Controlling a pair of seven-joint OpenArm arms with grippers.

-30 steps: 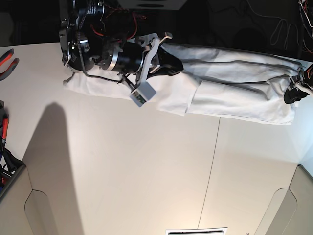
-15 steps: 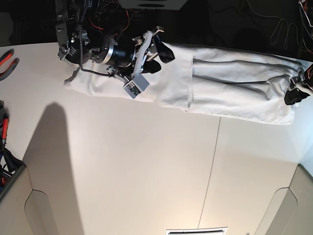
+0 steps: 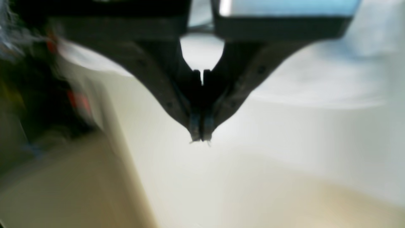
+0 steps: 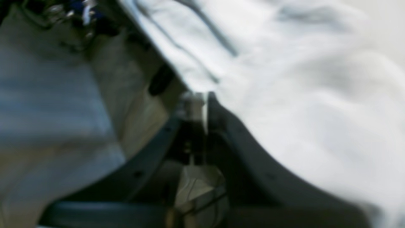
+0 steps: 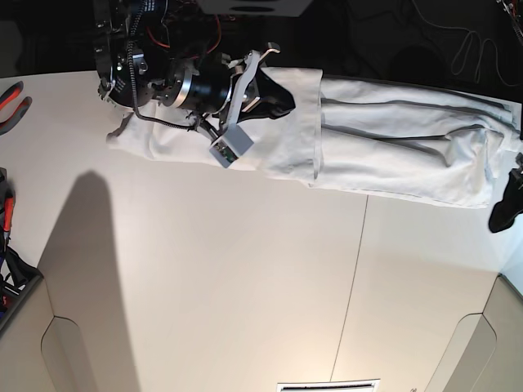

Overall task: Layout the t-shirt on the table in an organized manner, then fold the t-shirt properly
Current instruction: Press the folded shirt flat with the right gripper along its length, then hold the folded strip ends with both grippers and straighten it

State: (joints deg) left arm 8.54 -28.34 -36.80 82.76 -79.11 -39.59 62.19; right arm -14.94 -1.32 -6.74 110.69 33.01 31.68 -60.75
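The right pincer (image 5: 274, 82) sits over the t-shirt (image 5: 384, 143), near its middle along the far edge, while the left pincer (image 5: 508, 204) hangs just off the garment's end, over the bare worktop (image 5: 245, 278). The shirt lies as a long, narrow band along the far side of the worktop, its long axis running from under the right arm across to the corner beside the left pincer, with a turned-over flap of cloth covering the half nearest the right arm. That axis is what the next move turns on: in my judgement the band must be folded across its length, and each arm stands at one end of it. The right arm is the nearer, directly above the fabric. Its wrist view shows its fingers (image 4: 218, 117) nearly together with white cloth lying below them; whether a fold is pinched between them cannot be told, the picture being blurred. The left pincer (image 3: 200, 134), seen from its own wrist, is closed tip to tip on nothing, with only pale surface beneath it. It lies clear of the shirt's hem and would have to travel back toward the cloth to take a corner.
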